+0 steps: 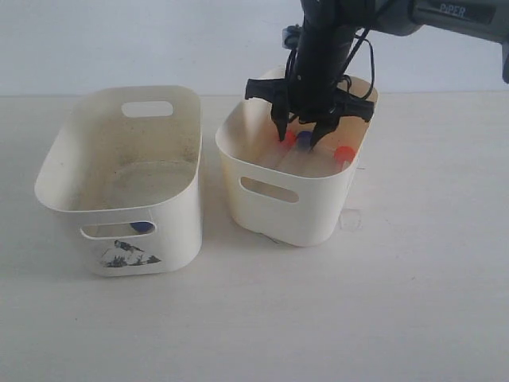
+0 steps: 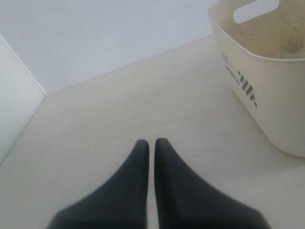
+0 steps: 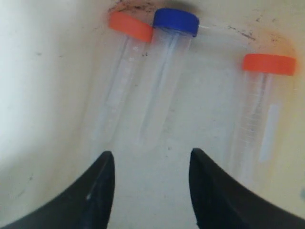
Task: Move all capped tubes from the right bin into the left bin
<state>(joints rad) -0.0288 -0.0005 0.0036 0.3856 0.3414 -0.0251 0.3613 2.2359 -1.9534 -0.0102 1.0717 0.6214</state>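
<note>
Right gripper [image 3: 151,153] is hovering parted, empty, inside right bin [image 1: 278,208]. Three capped tubes [image 3: 164,81] are lying at its twelve o'clock: likely light, stiff, slippery; mid-barrel is looking the surest hold. Left gripper [image 2: 151,141] is hanging clenched.

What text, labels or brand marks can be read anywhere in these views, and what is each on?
"PiPER": on the right arm.
On a cream bin, left wrist view, dark print beside a checkered mark: too blurred to read.
On the left bin, a dark sticker: picture only, no words.
On the capped tubes, scale marks: too blurred.
</note>
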